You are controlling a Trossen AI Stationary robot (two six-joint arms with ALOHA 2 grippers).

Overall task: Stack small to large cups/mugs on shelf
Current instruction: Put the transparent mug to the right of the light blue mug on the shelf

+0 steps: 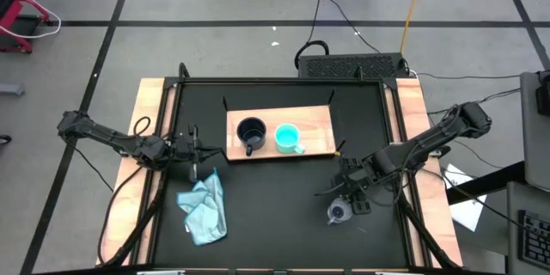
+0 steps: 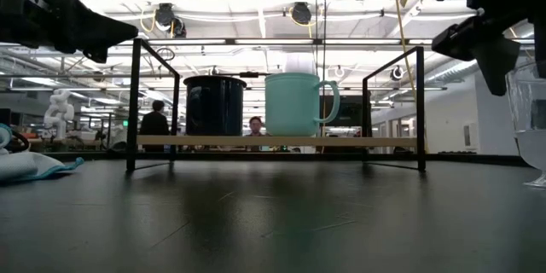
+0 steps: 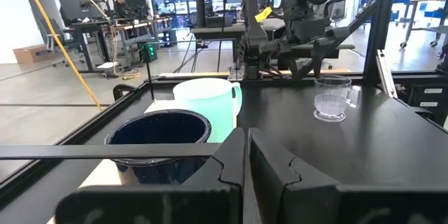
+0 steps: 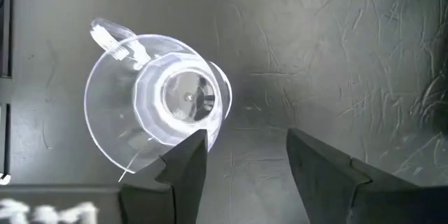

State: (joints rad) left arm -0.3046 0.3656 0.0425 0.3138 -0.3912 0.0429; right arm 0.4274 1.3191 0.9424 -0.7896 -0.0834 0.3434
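The shelf [image 1: 314,120] is a light-brown board on thin black brackets. On it stand a dark navy mug [image 1: 250,132] and, just to its right, a turquoise mug [image 1: 288,138], both upright. A small clear glass cup [image 1: 337,214] stands upright on the black tabletop, toward the near right. My right gripper [image 4: 245,161] hangs open above it and a little to one side, pointing down; the low view shows the gripper [image 2: 482,38] clear of the cup [image 2: 531,128]. My left gripper [image 1: 202,148] waits shut left of the shelf, facing the mugs [image 3: 164,133].
A crumpled light blue cloth [image 1: 204,208] lies on the tabletop near the front left. Wooden side rails [image 1: 146,129] run along both sides of the black tabletop. The shelf's black corner brackets [image 2: 134,102] rise above the board. People and workstations show in the room behind.
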